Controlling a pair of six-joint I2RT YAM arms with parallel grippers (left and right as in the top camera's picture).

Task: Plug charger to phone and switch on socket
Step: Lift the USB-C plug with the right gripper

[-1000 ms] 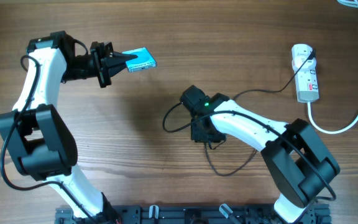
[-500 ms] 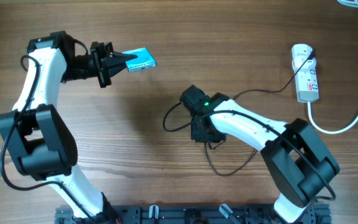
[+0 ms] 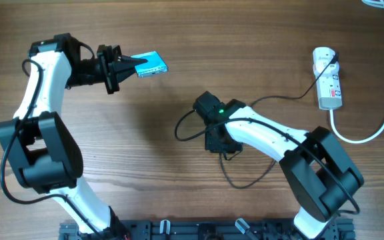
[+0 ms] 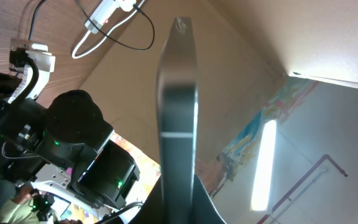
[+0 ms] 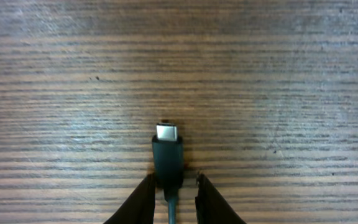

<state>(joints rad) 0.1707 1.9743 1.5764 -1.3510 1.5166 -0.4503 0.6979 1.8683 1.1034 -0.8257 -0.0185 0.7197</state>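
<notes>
Overhead, we see a wood-grain table [image 3: 145, 127] — left gripper [image 3: 132, 65] clamps the phone [image 3: 155, 65]; right gripper [image 5: 171, 186] straddles the charger plug [image 5: 168, 155], hold uncertain.

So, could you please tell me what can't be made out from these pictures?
The right gripper: hidden under its own arm in the overhead view; the right wrist view's bottom edge crops its fingers, so a firm pinch on the charger is unclear.
The socket: switch too small in the overhead view to read.
The phone: charging port unseen; the left wrist view shows only a blurred edge, overhead is too small.
</notes>
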